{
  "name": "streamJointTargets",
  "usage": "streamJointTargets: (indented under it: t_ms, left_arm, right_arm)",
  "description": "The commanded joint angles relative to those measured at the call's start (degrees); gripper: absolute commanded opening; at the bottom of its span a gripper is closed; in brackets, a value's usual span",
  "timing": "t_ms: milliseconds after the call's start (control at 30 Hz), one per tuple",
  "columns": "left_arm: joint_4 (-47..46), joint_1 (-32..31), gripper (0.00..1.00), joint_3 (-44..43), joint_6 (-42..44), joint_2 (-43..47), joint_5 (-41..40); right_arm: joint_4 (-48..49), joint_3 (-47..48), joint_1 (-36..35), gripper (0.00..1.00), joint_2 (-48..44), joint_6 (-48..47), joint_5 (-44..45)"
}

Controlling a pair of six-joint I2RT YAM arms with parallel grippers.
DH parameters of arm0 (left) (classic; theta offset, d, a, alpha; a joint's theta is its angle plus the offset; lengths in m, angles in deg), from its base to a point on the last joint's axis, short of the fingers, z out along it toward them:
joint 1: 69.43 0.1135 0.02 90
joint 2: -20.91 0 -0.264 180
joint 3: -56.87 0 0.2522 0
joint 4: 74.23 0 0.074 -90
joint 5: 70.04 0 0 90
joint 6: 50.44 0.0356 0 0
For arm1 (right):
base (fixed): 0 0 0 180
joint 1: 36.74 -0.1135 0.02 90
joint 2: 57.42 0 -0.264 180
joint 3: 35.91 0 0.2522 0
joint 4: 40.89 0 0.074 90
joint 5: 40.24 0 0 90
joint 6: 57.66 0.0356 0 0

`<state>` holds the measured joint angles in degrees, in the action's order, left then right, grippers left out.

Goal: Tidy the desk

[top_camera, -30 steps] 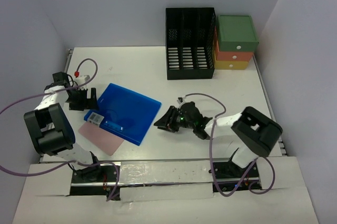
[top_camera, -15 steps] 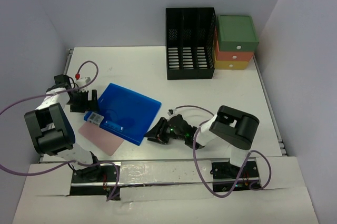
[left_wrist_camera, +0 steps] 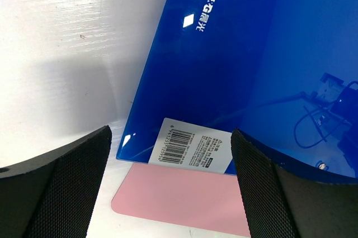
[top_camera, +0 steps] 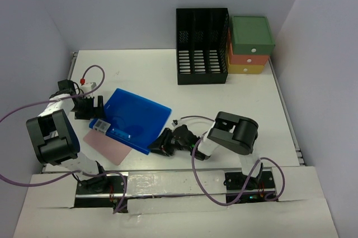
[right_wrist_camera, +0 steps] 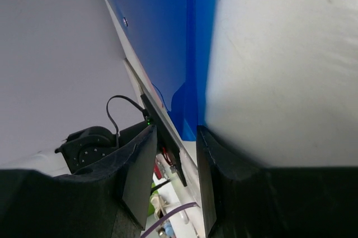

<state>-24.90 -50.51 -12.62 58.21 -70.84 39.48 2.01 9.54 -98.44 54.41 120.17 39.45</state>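
My right gripper (right_wrist_camera: 174,137), fingers narrowly parted, straddles the near corner of the glossy blue plastic folder (top_camera: 137,116); I should slide deeper before pinching. My left gripper (left_wrist_camera: 170,134) gapes wide beside the folder.

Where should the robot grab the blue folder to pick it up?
The blue folder lies flat on the desk, so only a thin edge fits between two fingers. Probably best its near-right edge, coming in low from the right, where the right end effector sits.
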Motion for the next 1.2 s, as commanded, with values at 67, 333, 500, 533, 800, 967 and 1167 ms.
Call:
streamJointTargets:
  t_ms: [67,333,500,533,800,967,1167]
  left_arm:
    - [-1.75,0.33,0.94,0.21,0.34,1.14,1.04]
    - [-2.26,0.37,0.94,1.32,1.03,0.91,0.22]
    - [-2.54,0.33,0.94,1.34,0.9,-0.04,-0.39]
    - [-2.59,0.39,0.94,1.32,0.86,-0.1,-0.35]
    - [-2.82,0.36,0.94,1.93,0.86,0.16,-0.33]
    - [-2.9,0.35,0.94,2.09,0.79,0.41,-0.39]
    - [-2.7,0.42,0.94,2.5,1.07,0.78,-0.18]
  right_arm:
    - [2.39,3.52,-0.52,0.4,2.81,-0.65,1.2]
    - [2.52,4.61,1.27,0.38,2.34,-2.05,1.69]
    - [2.39,4.86,1.6,0.35,1.91,-2.7,0.99]
    - [2.46,5.15,1.58,0.34,1.99,-2.6,0.82]
    - [1.95,5.16,1.67,0.33,0.26,-4.36,0.73]
    - [1.01,5.67,1.6,0.34,0.87,-4.3,0.68]
    - [1.13,8.69,1.88,0.36,3.41,-5.04,-1.15]
